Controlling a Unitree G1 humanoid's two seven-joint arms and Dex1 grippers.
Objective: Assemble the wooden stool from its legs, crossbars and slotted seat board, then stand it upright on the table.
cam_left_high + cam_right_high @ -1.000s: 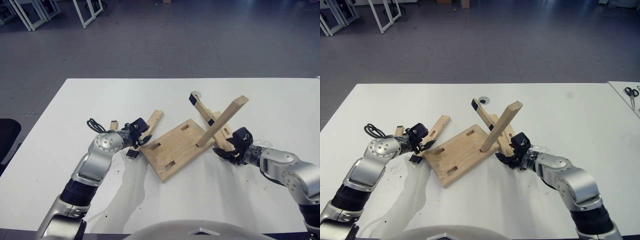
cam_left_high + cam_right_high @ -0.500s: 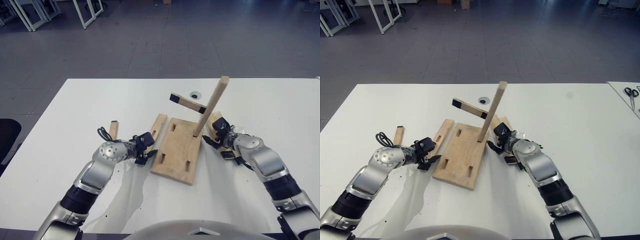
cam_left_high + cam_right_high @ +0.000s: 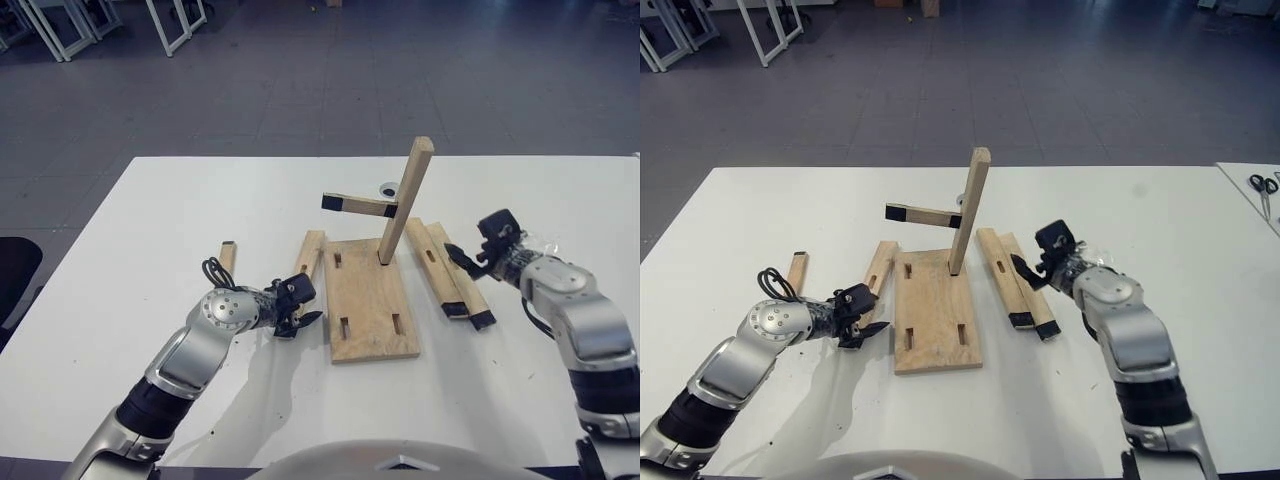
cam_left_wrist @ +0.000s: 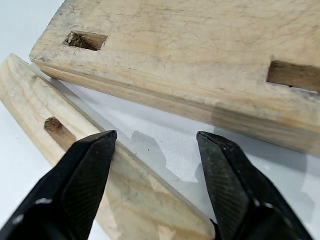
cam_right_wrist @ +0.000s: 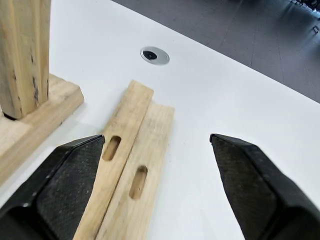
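Seat board (image 3: 372, 312) lies flat on the white table (image 3: 150, 220). A standing leg (image 3: 405, 200) leans slightly in its far right slot, with a crossbar (image 3: 358, 206) jutting left from it. Two loose legs (image 3: 452, 272) lie side by side just right of the board, and a left leg (image 3: 309, 256) lies along its other edge. Left gripper (image 3: 300, 318), jaws wide, sits low at that leg's near end, perhaps touching it. Right gripper (image 3: 465, 258), jaws wide, hovers beside the pair.
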